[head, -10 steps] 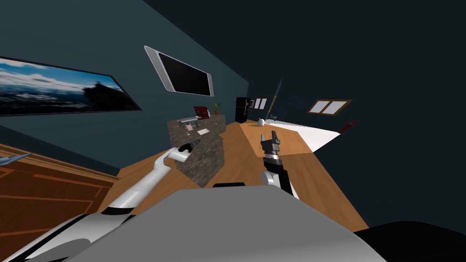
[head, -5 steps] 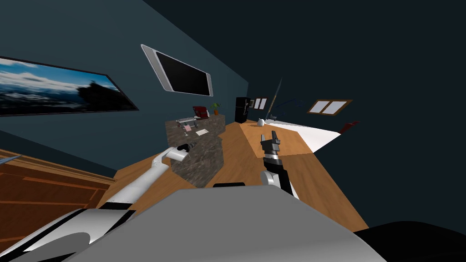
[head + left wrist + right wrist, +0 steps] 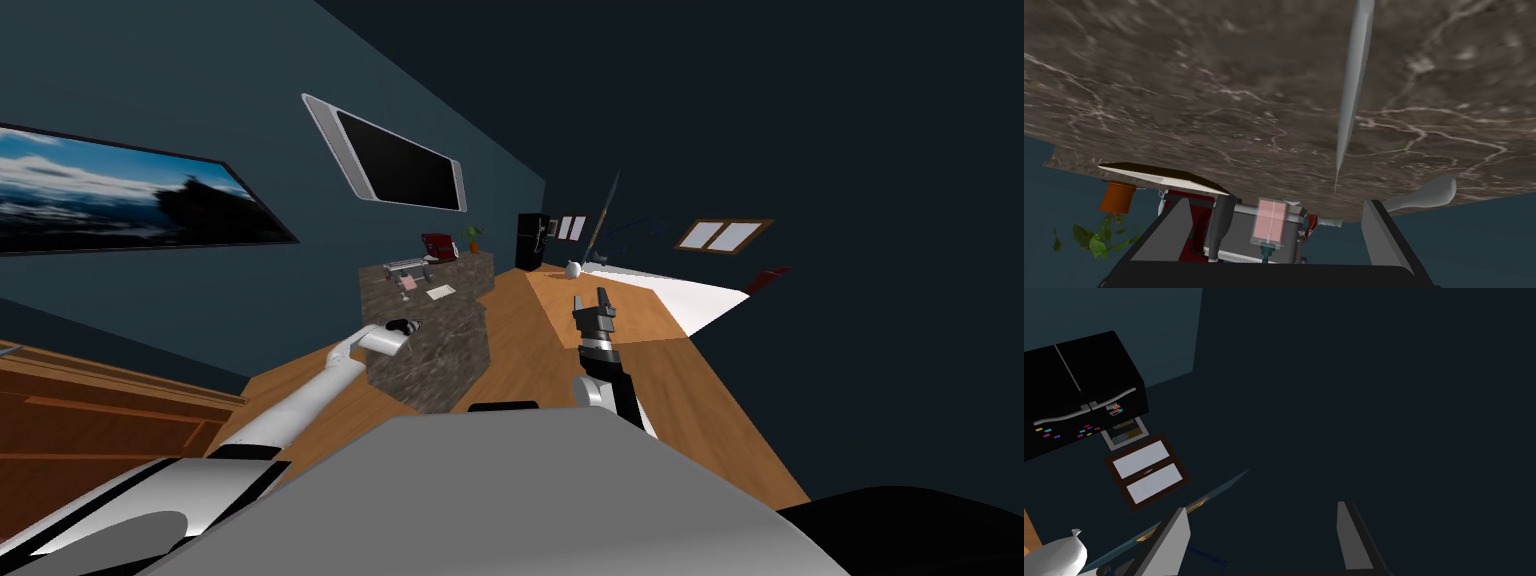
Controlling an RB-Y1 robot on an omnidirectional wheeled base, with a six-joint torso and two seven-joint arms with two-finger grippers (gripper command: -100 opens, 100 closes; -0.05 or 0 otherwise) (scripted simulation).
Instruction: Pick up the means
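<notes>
Approach step. Your left end effector (image 3: 1276, 202) spread over worktop (image 3: 1224, 100); pink box (image 3: 1269, 222) ahead, between its fingers. Next you advance, then close. Right end effector (image 3: 1263, 508) spread, idle.

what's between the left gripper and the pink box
In the left wrist view, marble countertop with a long grey blade lying on it, tip toward the pink box.

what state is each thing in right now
left gripper, open, at the brown stone counter
right gripper, open, holding nothing
black fridge, both doors shut
wall screen, dark
</notes>
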